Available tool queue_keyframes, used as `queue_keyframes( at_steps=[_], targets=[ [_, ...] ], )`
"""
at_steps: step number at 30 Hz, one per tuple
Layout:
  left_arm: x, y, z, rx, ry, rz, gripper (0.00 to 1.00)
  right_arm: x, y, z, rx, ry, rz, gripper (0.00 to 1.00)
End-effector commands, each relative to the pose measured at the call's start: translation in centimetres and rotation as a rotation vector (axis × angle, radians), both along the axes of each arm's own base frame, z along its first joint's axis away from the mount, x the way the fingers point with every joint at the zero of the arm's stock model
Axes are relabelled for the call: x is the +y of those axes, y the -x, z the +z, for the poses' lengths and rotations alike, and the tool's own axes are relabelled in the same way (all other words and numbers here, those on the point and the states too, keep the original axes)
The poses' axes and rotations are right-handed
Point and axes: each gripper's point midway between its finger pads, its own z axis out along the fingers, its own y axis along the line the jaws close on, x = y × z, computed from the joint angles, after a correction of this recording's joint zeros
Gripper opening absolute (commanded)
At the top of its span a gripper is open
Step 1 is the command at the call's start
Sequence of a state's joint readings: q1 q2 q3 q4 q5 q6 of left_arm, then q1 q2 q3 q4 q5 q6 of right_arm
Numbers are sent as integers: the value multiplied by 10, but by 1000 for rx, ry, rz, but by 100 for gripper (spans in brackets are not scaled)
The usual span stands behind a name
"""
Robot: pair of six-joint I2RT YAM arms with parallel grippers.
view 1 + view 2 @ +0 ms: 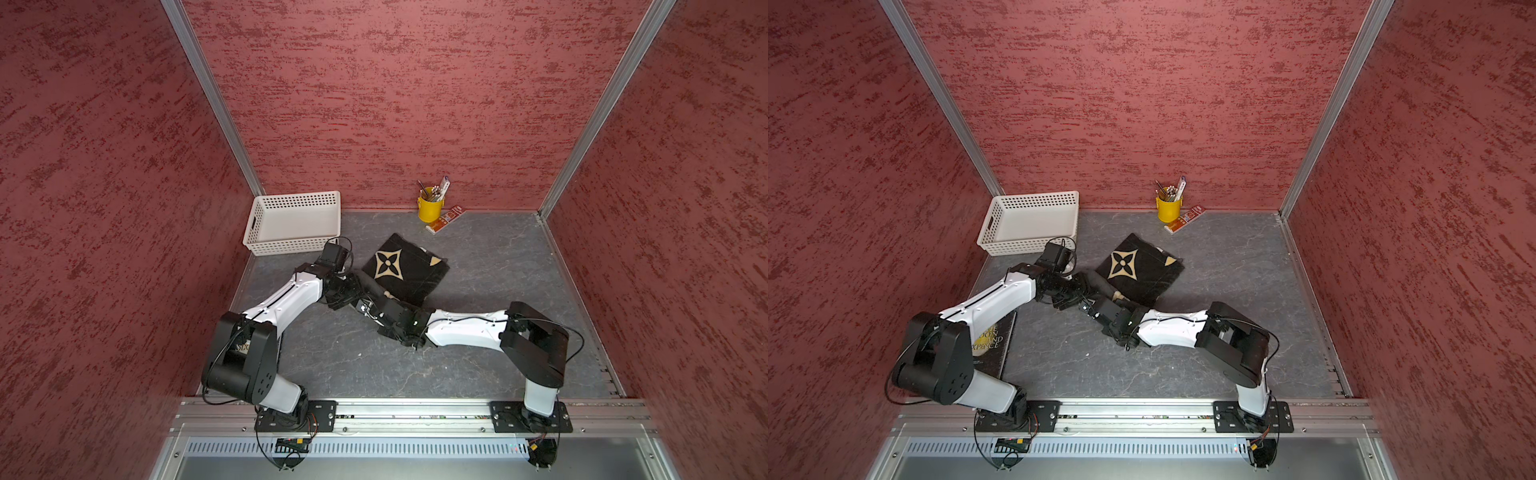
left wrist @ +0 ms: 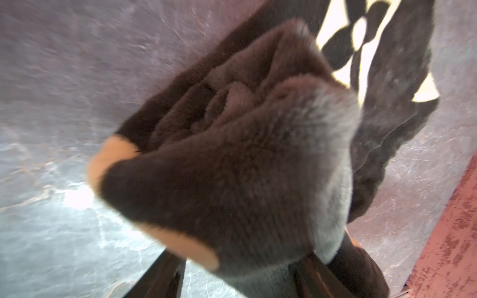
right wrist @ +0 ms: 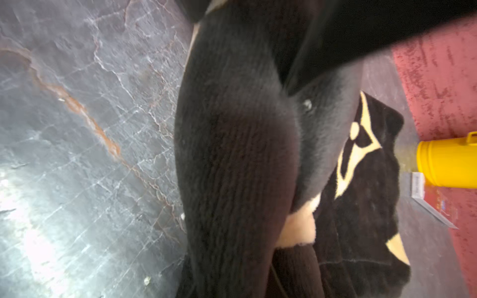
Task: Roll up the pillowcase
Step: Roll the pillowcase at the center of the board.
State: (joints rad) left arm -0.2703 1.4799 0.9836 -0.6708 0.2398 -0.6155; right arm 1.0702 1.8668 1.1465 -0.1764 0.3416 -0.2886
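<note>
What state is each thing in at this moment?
pillowcase, partly rolled at its near end, the rest flat on the table.
left gripper, partly open over the roll's end.
right gripper, at the roll; jaws hidden, cannot tell.
basket, upright, empty.
cup, upright, holding pens.
book, closed, lying flat.

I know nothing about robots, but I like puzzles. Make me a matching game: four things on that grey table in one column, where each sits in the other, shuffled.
Things:
1. pillowcase
2. white basket
3. yellow pot
4. book

Places:
A. far left corner
B. near left side, partly hidden
C. against the far wall, holding pencils
D. mid-table, partly rolled up

Pairs: 1-D, 2-A, 3-C, 4-B
</note>
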Motion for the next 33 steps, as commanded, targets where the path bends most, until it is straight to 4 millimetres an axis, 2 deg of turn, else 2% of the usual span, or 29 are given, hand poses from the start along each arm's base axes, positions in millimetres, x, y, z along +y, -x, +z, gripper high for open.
queue_keyframes(
  at_steps=[1, 5, 7, 9, 14, 19, 27, 28, 31, 33],
  targets=[
    [9, -13, 39, -98, 25, 28, 66, -11, 13, -5, 224, -94, -12, 10],
    [12, -18, 67, -180, 37, 20, 67, -17, 5, 4, 420, -251, -44, 10],
    [9, -19, 72, -205, 43, 5, 66, -23, -5, 7, 517, -322, -73, 10],
    [3, -21, 70, -211, 52, -16, 66, -29, -13, 10, 616, -396, -86, 10],
    [-25, -30, 50, -184, 68, -90, 66, -41, -36, 14, 868, -578, -118, 14],
    [-50, -49, 32, -162, 73, -132, 68, -48, -56, 12, 1001, -678, -153, 22],
    [-71, -74, 5, -108, 67, -157, 70, -49, -64, 3, 1066, -710, -195, 36],
    [-71, -75, 0, -95, 62, -157, 69, -52, -67, 5, 1046, -703, -213, 40],
    [-72, -76, -10, -68, 54, -157, 68, -61, -73, 20, 918, -674, -247, 67],
    [-73, -75, -11, -67, 54, -157, 68, -71, -77, 36, 774, -634, -263, 73]
  ],
)
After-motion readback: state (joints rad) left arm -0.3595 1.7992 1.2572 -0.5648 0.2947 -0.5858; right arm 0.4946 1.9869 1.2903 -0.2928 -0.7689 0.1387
